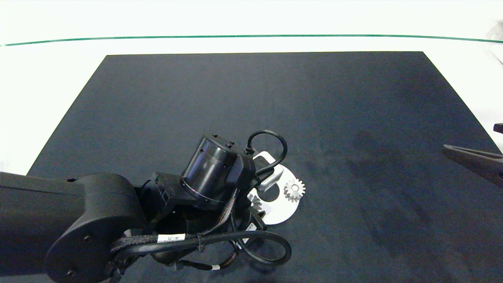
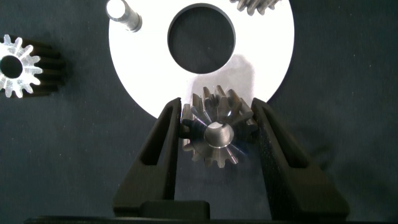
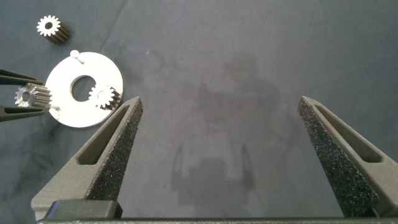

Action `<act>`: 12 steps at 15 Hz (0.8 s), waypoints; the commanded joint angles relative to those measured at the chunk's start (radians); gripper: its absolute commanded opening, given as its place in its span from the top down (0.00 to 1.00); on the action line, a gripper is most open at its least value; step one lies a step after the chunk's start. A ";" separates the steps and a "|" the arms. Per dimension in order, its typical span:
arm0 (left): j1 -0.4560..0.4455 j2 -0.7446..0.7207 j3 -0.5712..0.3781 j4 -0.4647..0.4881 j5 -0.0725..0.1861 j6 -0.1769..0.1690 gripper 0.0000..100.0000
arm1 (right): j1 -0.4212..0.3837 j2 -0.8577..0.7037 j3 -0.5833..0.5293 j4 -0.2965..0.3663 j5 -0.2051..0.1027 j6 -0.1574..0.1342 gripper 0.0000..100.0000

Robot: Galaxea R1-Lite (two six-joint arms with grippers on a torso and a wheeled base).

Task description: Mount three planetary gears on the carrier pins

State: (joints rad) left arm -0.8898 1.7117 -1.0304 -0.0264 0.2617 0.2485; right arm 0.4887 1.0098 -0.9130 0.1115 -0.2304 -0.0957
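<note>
A: Seen in the grip, and pointing which way?

B: Clamped by its teeth between the two grey fingers of the left end effector (image 2: 216, 106), the held gear (image 2: 217, 134), at the rim of the white disc (image 2: 267, 56). Flat face turned up toward the wrist camera, axis upright, with only the shiny inner wall showing in the centre hole.

A: And round about?

B: On the same disc, across the large centre hole, a second gear (image 1: 294, 190) sitting flat with its teeth outward. Near the disc's edge, one bare pin (image 2: 123, 14), upright and uncovered. Off the disc, on the dark mat (image 1: 235, 98) just beside it, a loose gear (image 3: 50, 28) lying face up. Well apart at the mat's right side, the right end effector (image 3: 221, 99), fingers spread wide around nothing.

A: Hidden or hard to judge?

B: From above, much of the disc and the held gear buried under the left arm's wrist and cables. Impossible to tell whether lined up with its pin or still off to one side
</note>
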 commanded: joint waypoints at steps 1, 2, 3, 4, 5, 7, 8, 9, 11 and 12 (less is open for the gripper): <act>-0.006 -0.004 -0.002 0.000 0.002 0.006 0.75 | 0.001 0.001 0.000 0.000 -0.001 -0.001 0.00; -0.009 -0.004 -0.005 0.000 0.002 0.014 0.75 | 0.001 0.001 0.000 0.000 -0.001 -0.001 0.00; -0.009 -0.004 -0.007 0.000 0.002 0.017 0.75 | 0.001 0.001 0.000 0.000 -0.001 -0.001 0.00; -0.011 -0.003 -0.008 0.000 0.002 0.018 0.75 | 0.001 0.001 0.000 0.000 -0.001 -0.001 0.00; -0.011 -0.003 -0.008 0.000 0.002 0.023 0.75 | 0.001 0.001 0.000 0.000 -0.001 -0.001 0.00; -0.011 -0.001 -0.008 0.002 0.004 0.032 0.75 | 0.001 0.001 0.000 0.000 -0.001 -0.001 0.00; -0.011 -0.001 -0.005 0.002 0.004 0.031 0.75 | 0.001 0.001 0.000 0.000 -0.001 -0.001 0.00; -0.011 -0.003 -0.003 0.002 0.002 0.031 0.75 | 0.001 0.001 0.000 0.000 -0.001 -0.001 0.00; -0.012 -0.003 -0.002 0.002 0.004 0.032 0.75 | 0.001 0.000 0.000 0.000 -0.001 -0.001 0.00; -0.014 -0.001 -0.002 0.002 0.004 0.032 0.75 | 0.001 0.000 0.000 0.000 -0.001 -0.001 0.00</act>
State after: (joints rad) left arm -0.9026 1.7096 -1.0332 -0.0238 0.2634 0.2789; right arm 0.4887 1.0096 -0.9126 0.1115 -0.2304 -0.0957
